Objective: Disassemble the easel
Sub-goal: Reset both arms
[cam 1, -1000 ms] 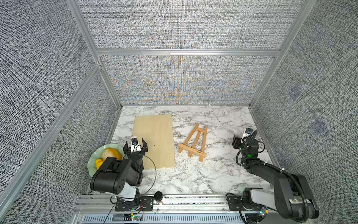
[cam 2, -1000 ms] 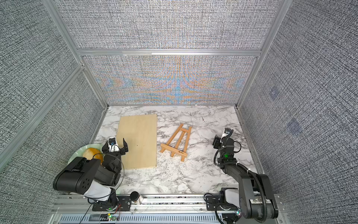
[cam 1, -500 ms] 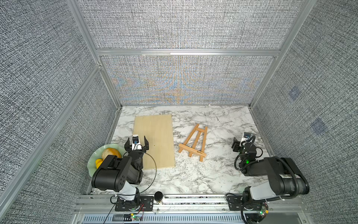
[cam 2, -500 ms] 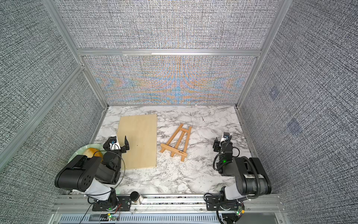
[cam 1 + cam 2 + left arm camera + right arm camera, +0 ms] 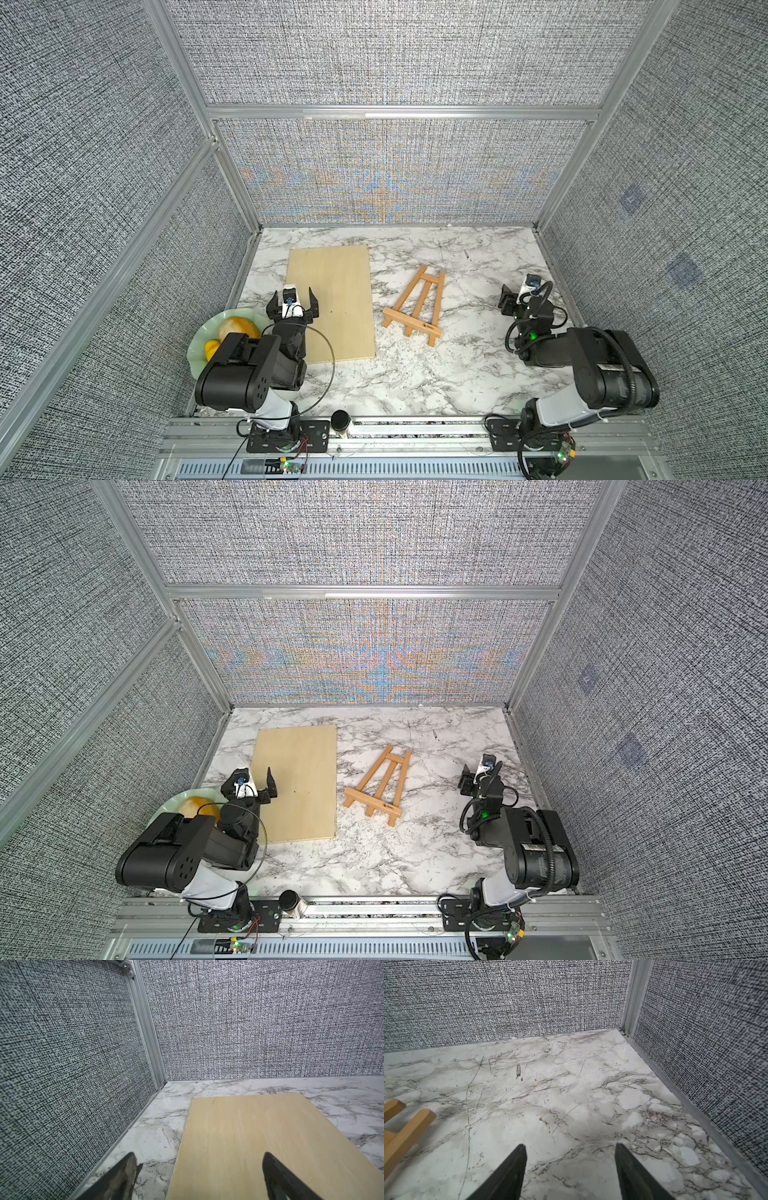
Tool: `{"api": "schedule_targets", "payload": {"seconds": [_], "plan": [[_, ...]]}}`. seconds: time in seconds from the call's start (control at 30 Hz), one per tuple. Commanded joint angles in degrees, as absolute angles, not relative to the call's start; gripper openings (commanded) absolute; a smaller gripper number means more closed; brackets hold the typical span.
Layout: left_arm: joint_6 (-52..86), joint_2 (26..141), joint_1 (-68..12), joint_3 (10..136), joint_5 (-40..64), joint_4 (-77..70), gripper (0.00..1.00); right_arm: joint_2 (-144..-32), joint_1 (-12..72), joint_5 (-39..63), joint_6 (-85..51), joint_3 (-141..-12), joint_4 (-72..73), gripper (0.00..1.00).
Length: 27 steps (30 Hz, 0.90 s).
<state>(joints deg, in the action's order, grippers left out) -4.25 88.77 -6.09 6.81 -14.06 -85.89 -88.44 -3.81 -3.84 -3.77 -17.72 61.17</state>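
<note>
Scanning from the lower left of a top view, we see a pale green plate (image 5: 194,351) at the edge of the counter (image 5: 415,382). Just to its right is the left end effector (image 5: 293,296). Its jaws are spread wide and hold nothing, one tip over bare marble and the other over the near left part of the pale plywood board (image 5: 332,286). Further right, in the middle of the frame and clear of the board's right edge, the easel (image 5: 417,303) lies flat on the counter. Its narrow top points to the upper right and its ledge bar (image 5: 412,322) sits toward the lower part of the frame. It looks whole to us, with legs, strut and crossbars all joined. At the right of the frame the right end effector (image 5: 570,1147) also has its jaws apart and empty, over bare marble well away from the easel, which only clips the left edge of its wrist view. We judge that disassembly has not begun and the step in hand is the approach. The next move needs both arms to swing inward, one pinning the frame while the other closes on a single bar to pull it free.
</note>
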Motion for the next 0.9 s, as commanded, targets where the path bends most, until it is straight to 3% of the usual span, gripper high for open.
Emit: {"api": "schedule_targets", "payload": {"seconds": [0.0,0.13,0.2,0.87], "plan": [[-2.6,88.1,-4.5,8.4,-9.5,-79.8,0.95,-88.6,-3.8,-3.0,-3.9,-18.2,59.3,0.73],[-2.1,88.0,-4.0,8.9,-8.9,-79.0,0.96,-88.6,-3.4,-3.6,-3.4,-18.2,59.2,0.77],[-2.0,88.0,-4.0,9.1,-9.6,-78.6,0.99,-88.5,-3.0,-4.2,-3.1,-18.0,59.4,0.99],[-2.0,87.9,-4.0,8.7,-9.8,-79.2,0.99,-88.5,-1.8,-6.0,-2.2,-18.2,59.1,0.99]]}}
